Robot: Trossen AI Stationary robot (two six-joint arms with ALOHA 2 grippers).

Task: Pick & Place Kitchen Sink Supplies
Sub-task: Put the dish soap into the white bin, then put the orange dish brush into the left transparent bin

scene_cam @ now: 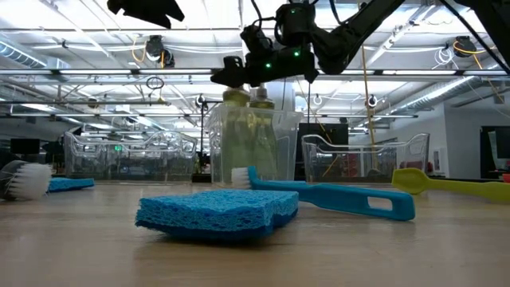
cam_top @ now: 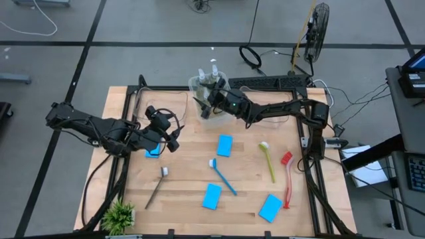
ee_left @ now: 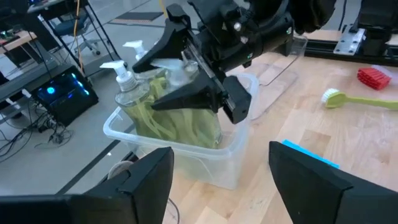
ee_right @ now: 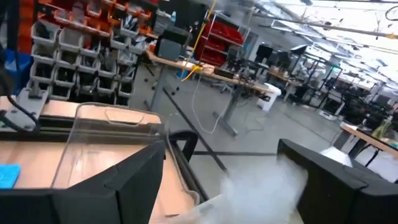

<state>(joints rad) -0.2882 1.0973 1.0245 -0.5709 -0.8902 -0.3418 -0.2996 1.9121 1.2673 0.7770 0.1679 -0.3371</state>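
A clear bin (cam_top: 209,93) at the table's far middle holds yellow-green soap bottles (ee_left: 180,115) with white pumps. My right gripper (ee_left: 180,71) hovers open at the bottles' tops, one finger on either side of a white pump (ee_right: 261,186). My left gripper (ee_left: 217,186) hangs open and empty over the table's left part, above a light-blue sponge (cam_top: 153,151). Three more sponges (cam_top: 225,145) (cam_top: 212,196) (cam_top: 270,208) lie flat on the wood. So do a blue brush (cam_top: 222,174), a yellow brush (cam_top: 267,159), a red brush (cam_top: 287,176) and a dark grey brush (cam_top: 158,184). My right gripper's fingers (ee_left: 186,99) stand spread on either side of one bottle's pump top (ee_left: 174,65), coming roughly level from the table's right side. Whether either finger touches the pump I cannot tell. The bottle stands upright in the bin.
A second clear bin (ee_right: 106,143) stands left of the bottle bin near the far edge. A small green potted plant (cam_top: 119,216) sits at the near left corner. Black frame rails (cam_top: 312,166) run along the table's sides.
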